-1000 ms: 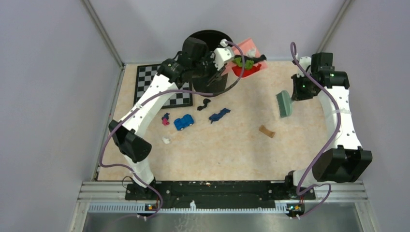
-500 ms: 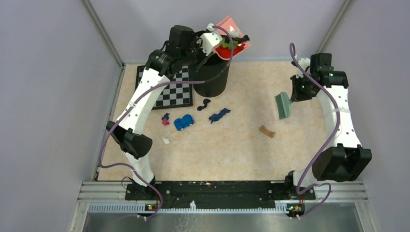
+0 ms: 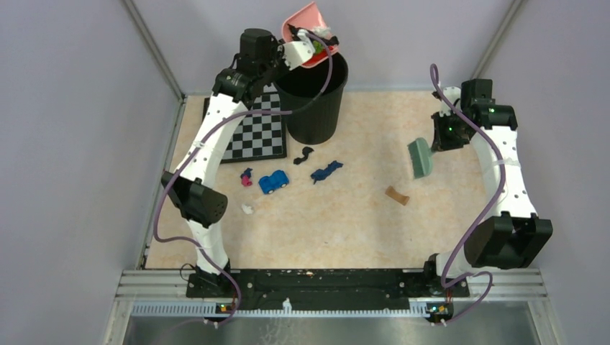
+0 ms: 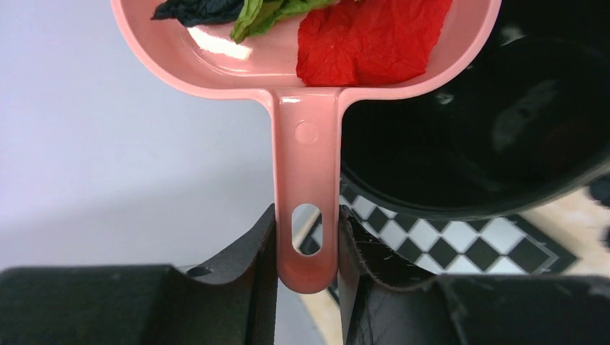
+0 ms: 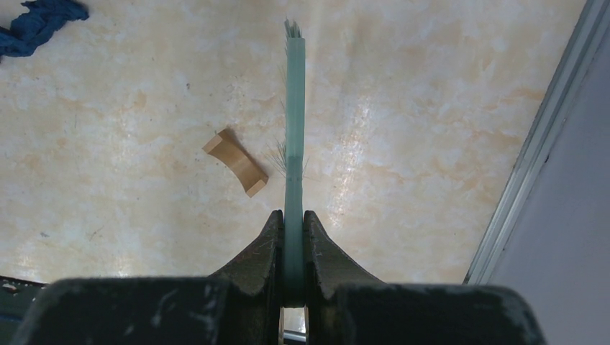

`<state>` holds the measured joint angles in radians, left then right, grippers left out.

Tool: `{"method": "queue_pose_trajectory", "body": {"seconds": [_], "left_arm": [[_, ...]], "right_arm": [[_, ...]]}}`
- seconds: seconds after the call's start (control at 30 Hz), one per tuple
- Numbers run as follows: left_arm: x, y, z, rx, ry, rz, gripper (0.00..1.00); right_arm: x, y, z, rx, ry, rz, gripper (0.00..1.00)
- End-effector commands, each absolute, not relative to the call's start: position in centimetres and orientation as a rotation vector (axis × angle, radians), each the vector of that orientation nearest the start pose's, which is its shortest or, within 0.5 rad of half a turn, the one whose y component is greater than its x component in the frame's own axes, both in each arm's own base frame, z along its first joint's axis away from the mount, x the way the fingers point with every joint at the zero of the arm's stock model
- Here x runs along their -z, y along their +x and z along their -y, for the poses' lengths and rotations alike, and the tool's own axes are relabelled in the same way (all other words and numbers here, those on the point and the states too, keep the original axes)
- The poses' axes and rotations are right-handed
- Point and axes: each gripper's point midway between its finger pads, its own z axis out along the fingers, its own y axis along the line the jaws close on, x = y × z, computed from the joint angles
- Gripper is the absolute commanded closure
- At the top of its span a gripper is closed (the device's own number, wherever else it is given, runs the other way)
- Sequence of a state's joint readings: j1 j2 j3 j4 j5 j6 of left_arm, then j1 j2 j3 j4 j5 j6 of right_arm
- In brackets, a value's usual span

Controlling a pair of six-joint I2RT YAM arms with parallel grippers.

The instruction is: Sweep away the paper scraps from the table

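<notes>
While the left gripper (image 3: 293,52) hangs high at the far side, four paper scraps (image 4: 360,54) sit in the pink dustpan (image 4: 216,57) just beyond its fingertips, above the far edge of the black bin (image 3: 313,100); that's a red scrap (image 4: 392,25), a green scrap, a white scrap and a dark scrap (image 4: 198,8). Five more lie on the table (image 3: 360,223), well apart from that gripper, on the near side of the bin: a black twist (image 3: 306,153), a blue twist (image 3: 326,170), a pink-and-dark bit (image 3: 247,177), a white bit (image 3: 247,209) and a tan piece (image 3: 396,195); a blue toy car (image 3: 273,181) sits between the pink bit and the blue twist. One dustpan, one bin, one car, one checkerboard mat (image 3: 252,136), one grey-green brush (image 3: 421,158). The left gripper is part-closed, both fingers (image 4: 259,273) pressed against the dustpan's handle, gripping it; the right gripper (image 5: 293,230) on the right side is clamped tight on the brush, edge-on in its wrist view; the tan piece lies near the brush, to its left and nearer; whether the bristles touch the table, I cannot tell.
</notes>
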<state>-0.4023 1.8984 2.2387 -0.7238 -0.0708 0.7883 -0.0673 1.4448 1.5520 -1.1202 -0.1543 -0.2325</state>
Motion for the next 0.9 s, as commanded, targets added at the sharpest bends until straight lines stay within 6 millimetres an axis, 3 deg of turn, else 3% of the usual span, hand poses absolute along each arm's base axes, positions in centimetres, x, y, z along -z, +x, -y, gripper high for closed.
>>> {"method": "queue_pose_trajectory", "body": {"seconds": [0.0, 0.27, 0.37, 0.47, 0.7, 0.87], "left_arm": [[-43.2, 53.5, 14.3, -0.601, 1.087, -1.461, 1.00], [-45.3, 55.2, 10.2, -0.923, 1.230, -1.301, 1.00], [-45.1, 55.5, 10.0, -1.070, 1.361, -1.195, 1.00], [-47.1, 55.4, 10.3, -1.250, 1.410, -0.996, 1.00], [-49.0, 55.6, 10.6, -1.338, 1.413, -0.895, 1.00], [-48.2, 55.5, 10.7, -1.320, 1.424, -0.903, 1.00]], "right_arm": [[-23.4, 32.5, 0.1, -0.100, -0.278, -2.527, 1.00], [-23.3, 32.3, -0.1, -0.118, -0.286, -2.533, 1.00], [-23.1, 32.3, -0.3, -0.131, -0.288, -2.536, 1.00], [-23.1, 32.3, -0.5, -0.142, -0.289, -2.534, 1.00], [-23.0, 32.1, -0.4, -0.142, -0.291, -2.538, 1.00], [-22.9, 32.0, -0.5, -0.146, -0.293, -2.542, 1.00]]}}
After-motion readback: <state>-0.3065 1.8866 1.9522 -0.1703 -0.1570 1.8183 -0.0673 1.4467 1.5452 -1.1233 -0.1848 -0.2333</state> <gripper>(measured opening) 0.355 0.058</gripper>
